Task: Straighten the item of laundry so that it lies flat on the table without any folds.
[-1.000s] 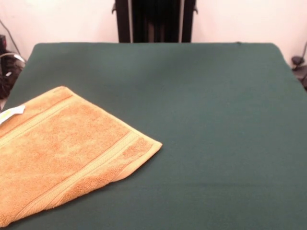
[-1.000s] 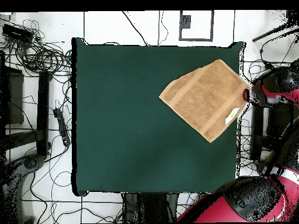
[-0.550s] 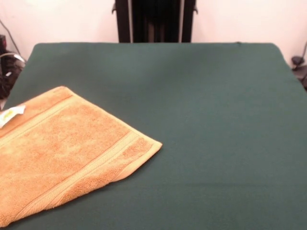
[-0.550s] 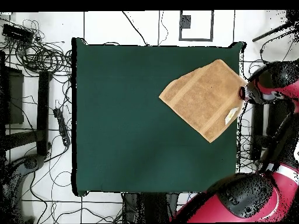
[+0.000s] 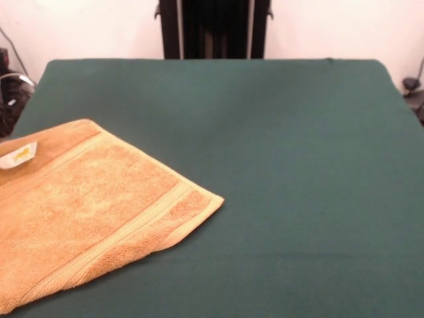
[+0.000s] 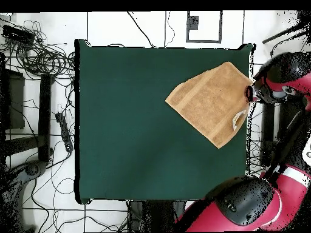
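Clearly, we see the towel (image 5: pixel 93 212) spread out in a single layer on the table (image 5: pixel 291 165), set askew to the table's edges. In the front view it covers the near left corner, one corner pointing toward the table's middle, with ribbed bands running along both short ends. In the overhead view the towel (image 6: pixel 211 103) sits by the top right corner of the table (image 6: pixel 133 121), reaching that right edge. We see a small white label (image 5: pixel 16 154) turned up at the towel's far end, close to the table's left edge in the front view. The gripper (image 6: pixel 249 93) shows only from overhead, at the right edge right by the towel's corner, on the end of the red arm (image 6: pixel 285 85). It is closed.
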